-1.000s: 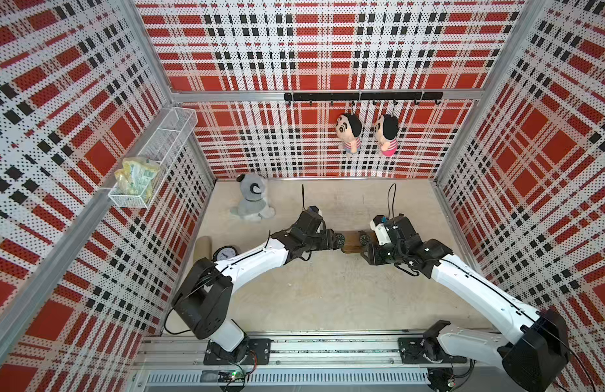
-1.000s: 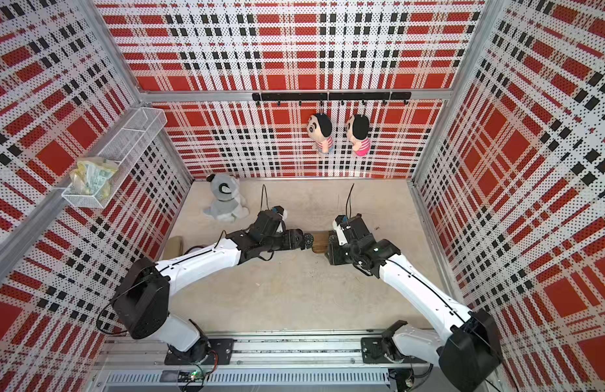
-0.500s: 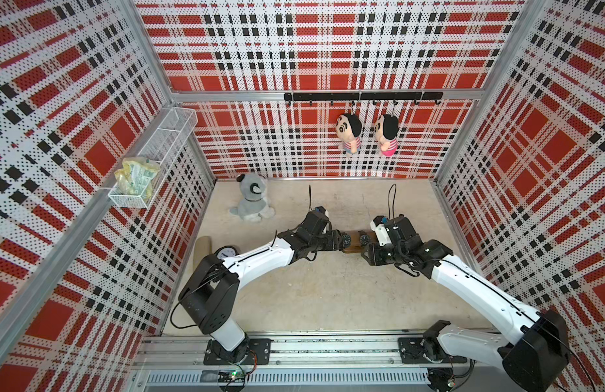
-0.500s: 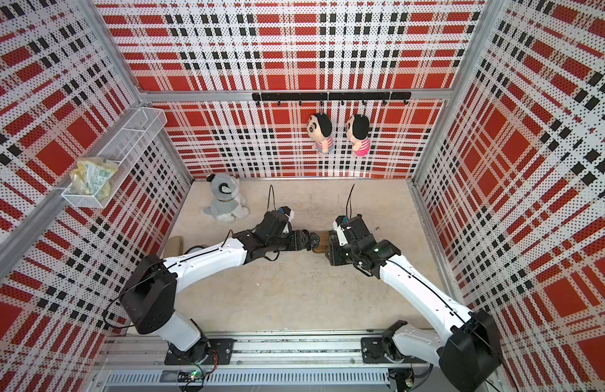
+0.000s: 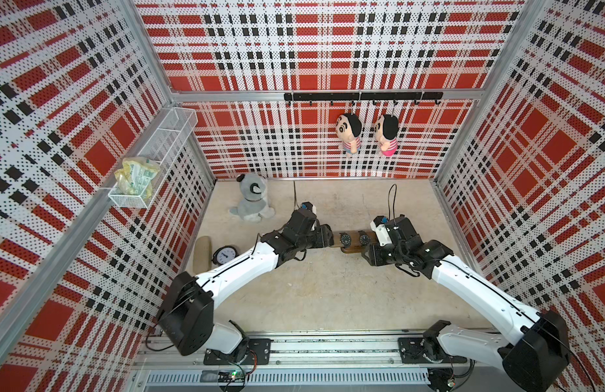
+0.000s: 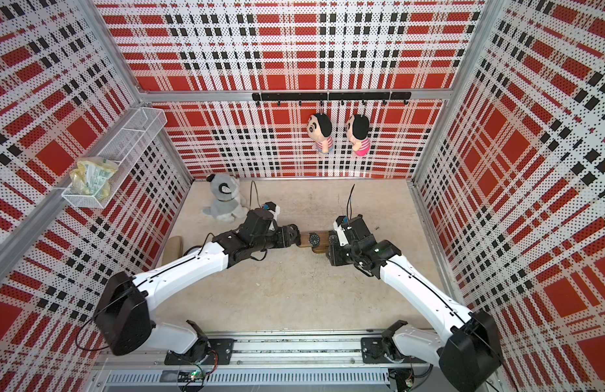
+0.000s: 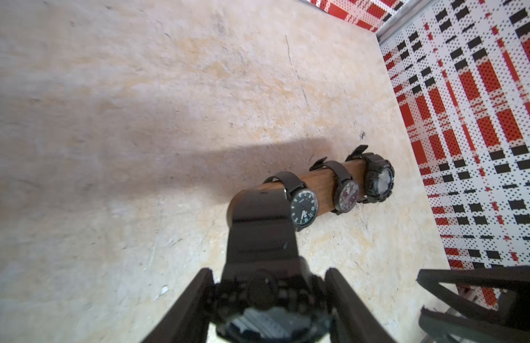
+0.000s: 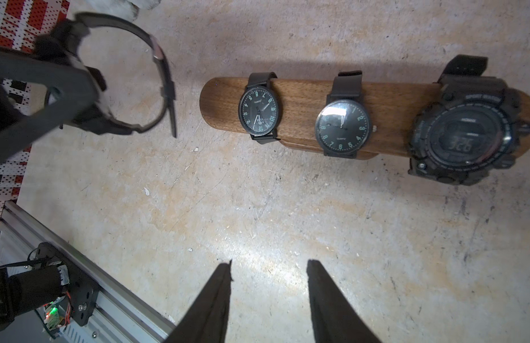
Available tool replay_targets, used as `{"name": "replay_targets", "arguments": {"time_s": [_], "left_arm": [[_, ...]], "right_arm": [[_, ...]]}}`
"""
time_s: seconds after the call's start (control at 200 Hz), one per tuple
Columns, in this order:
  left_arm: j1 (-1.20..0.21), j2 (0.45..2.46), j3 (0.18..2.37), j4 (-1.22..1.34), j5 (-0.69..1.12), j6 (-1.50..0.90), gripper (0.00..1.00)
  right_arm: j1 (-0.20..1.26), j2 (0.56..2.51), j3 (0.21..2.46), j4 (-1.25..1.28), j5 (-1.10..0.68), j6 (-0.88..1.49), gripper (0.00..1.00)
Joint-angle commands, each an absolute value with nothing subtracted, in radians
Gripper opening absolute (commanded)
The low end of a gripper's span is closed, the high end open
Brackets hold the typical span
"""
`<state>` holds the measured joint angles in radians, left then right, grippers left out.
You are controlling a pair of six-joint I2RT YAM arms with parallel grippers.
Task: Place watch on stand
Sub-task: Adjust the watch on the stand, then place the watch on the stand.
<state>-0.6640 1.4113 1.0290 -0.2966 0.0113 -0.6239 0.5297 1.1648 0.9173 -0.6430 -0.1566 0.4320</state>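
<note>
The stand (image 8: pixel 302 98) is a brown wooden bar on the floor, also seen between both arms (image 5: pixel 354 245) (image 6: pixel 323 241). Three dark watches sit strapped around it. My left gripper (image 7: pixel 268 271) (image 5: pixel 328 237) is shut on a chunky black watch (image 7: pixel 269 303). Its strap (image 7: pixel 260 225) reaches to the bar's rounded left end. In the right wrist view the strap loop (image 8: pixel 165 74) hangs just short of that end, apart from it. My right gripper (image 8: pixel 269 267) (image 5: pixel 368 255) is open and empty, over bare floor on the near side of the stand.
A grey plush dog (image 5: pixel 251 202) sits at the back left. A beige oblong case (image 5: pixel 202 256) and a small round clock (image 5: pixel 225 254) lie by the left wall. A wire basket (image 5: pixel 158 142) and two hanging dolls (image 5: pixel 348 134) are on the walls.
My left arm has raised the watch a little, near the stand's left end. The right arm and its open jaws have stayed put.
</note>
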Motion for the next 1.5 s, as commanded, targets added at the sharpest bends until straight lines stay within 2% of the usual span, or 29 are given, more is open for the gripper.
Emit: {"name": "replay_targets", "arguments": {"time_s": [0.0, 0.155, 0.361, 0.601, 1.052, 1.498], "left_arm": [[-0.629, 1.333, 0.985, -0.346, -0.026, -0.61, 0.2], [-0.595, 1.274, 0.949, -0.367, -0.036, -0.606, 0.2], [-0.598, 1.313, 0.945, -0.405, -0.067, -0.601, 0.2], [-0.632, 1.433, 0.988, -0.415, -0.117, -0.597, 0.2], [-0.75, 1.7, 1.208, -0.41, -0.14, -0.6, 0.19], [-0.77, 1.787, 1.286, -0.42, -0.172, -0.59, 0.19]], "right_arm": [[0.516, 1.165, 0.936, -0.652, -0.154, 0.412, 0.45], [0.514, 1.143, 0.925, -0.65, -0.149, 0.421, 0.46], [0.514, 1.124, 0.873, -0.624, -0.154, 0.432, 0.46], [0.507, 1.13, 0.877, -0.636, -0.148, 0.42, 0.47], [0.495, 1.104, 0.873, -0.659, -0.134, 0.409, 0.48], [0.485, 1.086, 0.866, -0.666, -0.14, 0.399, 0.49]]}}
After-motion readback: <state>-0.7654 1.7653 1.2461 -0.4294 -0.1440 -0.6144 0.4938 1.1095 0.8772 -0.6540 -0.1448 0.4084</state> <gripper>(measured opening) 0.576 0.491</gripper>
